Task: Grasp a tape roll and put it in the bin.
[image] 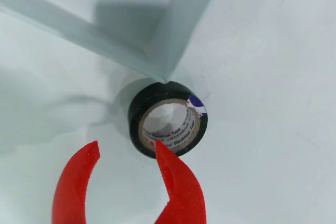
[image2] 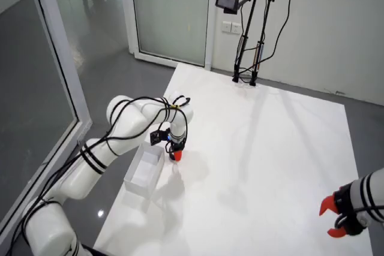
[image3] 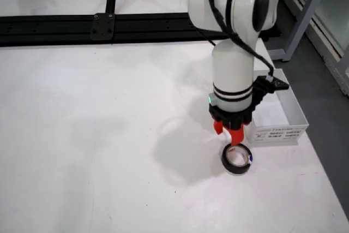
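Beside bin (image3: 283, 114) corner: tape roll (image: 168, 119), label half-legible; gripper (image: 127, 153) spread, empty

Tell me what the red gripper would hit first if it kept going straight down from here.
Probably the black tape roll: the gripper hangs open just above it, one finger over the roll's rim, the other beside it over the white table. Depth is unclear.

I see my red pincer (image3: 229, 135) spread just above the black tape roll (image3: 236, 160), which lies flat on the white counter (image3: 109, 135); a white bin (image3: 281, 118) stands close beside it as the only obstacle, with bare counter elsewhere around
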`<action>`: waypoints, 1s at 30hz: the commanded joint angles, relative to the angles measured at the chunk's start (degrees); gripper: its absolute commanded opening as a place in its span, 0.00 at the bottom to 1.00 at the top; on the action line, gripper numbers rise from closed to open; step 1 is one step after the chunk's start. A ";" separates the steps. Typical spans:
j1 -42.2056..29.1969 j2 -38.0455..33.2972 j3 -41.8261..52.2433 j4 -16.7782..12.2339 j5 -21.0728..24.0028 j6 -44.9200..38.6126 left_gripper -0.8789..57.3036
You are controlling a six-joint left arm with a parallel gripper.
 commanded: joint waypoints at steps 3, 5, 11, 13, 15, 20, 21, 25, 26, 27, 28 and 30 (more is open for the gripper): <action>1.00 7.61 -8.89 0.54 0.21 1.04 0.41; 1.00 7.78 -8.98 0.54 0.21 1.04 0.41; 1.35 7.78 -8.98 0.54 0.39 1.21 0.40; 1.35 7.78 -8.98 0.54 0.48 1.39 0.39; 1.35 7.78 -8.98 0.54 0.48 1.48 0.37; 1.35 7.78 -8.98 0.46 0.39 1.56 0.32; 1.35 7.78 -8.89 0.46 0.30 1.56 0.30; 1.26 7.78 -8.71 0.28 0.30 1.83 0.17; 1.18 7.78 -8.71 0.19 0.21 2.00 0.12; 1.09 7.78 -8.71 0.11 0.13 2.09 0.08; 1.00 7.78 -8.71 -0.07 0.04 2.27 0.02; 0.74 7.78 -8.71 -0.33 -0.14 2.44 0.00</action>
